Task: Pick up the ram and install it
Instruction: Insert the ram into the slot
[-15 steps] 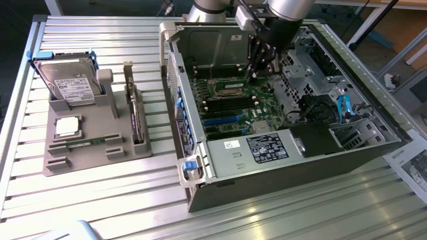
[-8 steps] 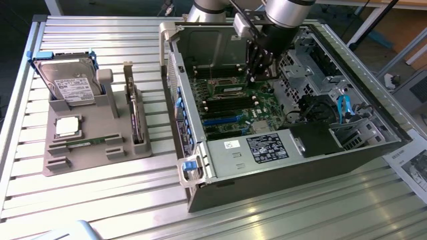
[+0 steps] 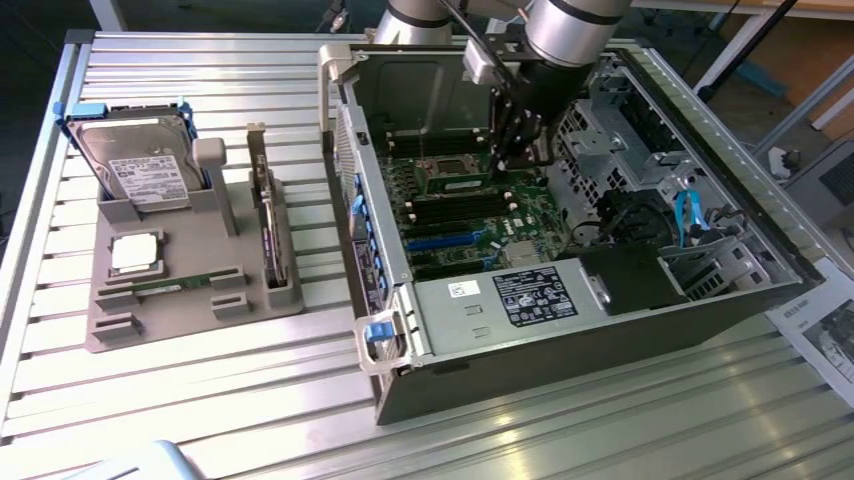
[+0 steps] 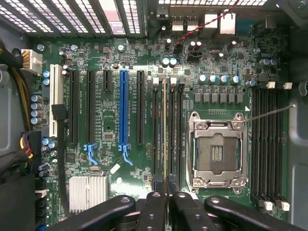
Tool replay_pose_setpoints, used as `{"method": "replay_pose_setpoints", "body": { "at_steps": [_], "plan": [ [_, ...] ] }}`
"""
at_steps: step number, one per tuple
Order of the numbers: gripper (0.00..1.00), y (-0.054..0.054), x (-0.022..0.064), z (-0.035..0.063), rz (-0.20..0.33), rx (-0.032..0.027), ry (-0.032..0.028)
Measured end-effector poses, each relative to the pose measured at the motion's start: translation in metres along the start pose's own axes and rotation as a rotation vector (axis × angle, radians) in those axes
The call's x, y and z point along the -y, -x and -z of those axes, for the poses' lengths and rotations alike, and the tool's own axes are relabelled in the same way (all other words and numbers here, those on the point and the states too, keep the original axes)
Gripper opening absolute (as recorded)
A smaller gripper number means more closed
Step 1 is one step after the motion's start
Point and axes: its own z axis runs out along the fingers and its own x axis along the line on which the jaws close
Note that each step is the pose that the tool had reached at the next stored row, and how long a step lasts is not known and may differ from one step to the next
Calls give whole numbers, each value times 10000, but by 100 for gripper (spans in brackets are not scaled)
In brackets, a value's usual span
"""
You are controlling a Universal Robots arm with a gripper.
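My gripper (image 3: 518,158) reaches down into the open computer case (image 3: 747,300), over the motherboard (image 3: 467,215). In the wrist view the two fingers (image 4: 153,211) are shut on the ram (image 4: 165,130), seen edge-on as a thin greenish-gold strip. The strip lines up with one of the black memory slots (image 4: 172,130) beside the empty processor socket (image 4: 216,151). I cannot tell whether its edge touches the slot. A second ram stick (image 3: 167,287) lies in the grey tray (image 3: 200,325) at the exterior view's left.
The tray also holds a hard drive (image 3: 140,170), a square silver processor (image 3: 135,253) and an upright dark expansion card (image 3: 274,235). Inside the case are more memory slots (image 4: 267,144), long card slots (image 4: 123,108), a heatsink (image 4: 88,192), cables (image 3: 687,215) and a power supply (image 3: 534,295).
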Motion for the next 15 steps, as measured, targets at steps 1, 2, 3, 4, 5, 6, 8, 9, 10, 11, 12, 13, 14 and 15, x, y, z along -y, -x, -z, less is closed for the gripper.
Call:
{"method": "replay_pose_setpoints", "body": {
  "at_steps": [1,2,3,4,5,6,8,9,10,11,12,13,14,15],
  "plan": [
    [12,0,0,-14,-3,0,0],
    [12,0,1,-31,-12,0,0],
    [12,-1,2,-44,-21,1,0],
    [12,-1,2,-57,-31,2,0],
    [12,-1,2,-67,-40,2,0],
    [12,-1,3,-80,-54,3,-1],
    [12,-1,3,-94,-71,3,-1],
    [12,-1,4,-102,-79,3,0],
    [12,-1,4,-111,-90,3,0],
    [12,-1,4,-119,-101,4,-1],
    [12,-1,5,-126,-111,5,-1],
    [12,-1,5,-135,-122,5,-1],
    [12,-1,5,-143,-131,5,-1],
    [12,-2,6,-153,-140,6,-2]
  ]
}}
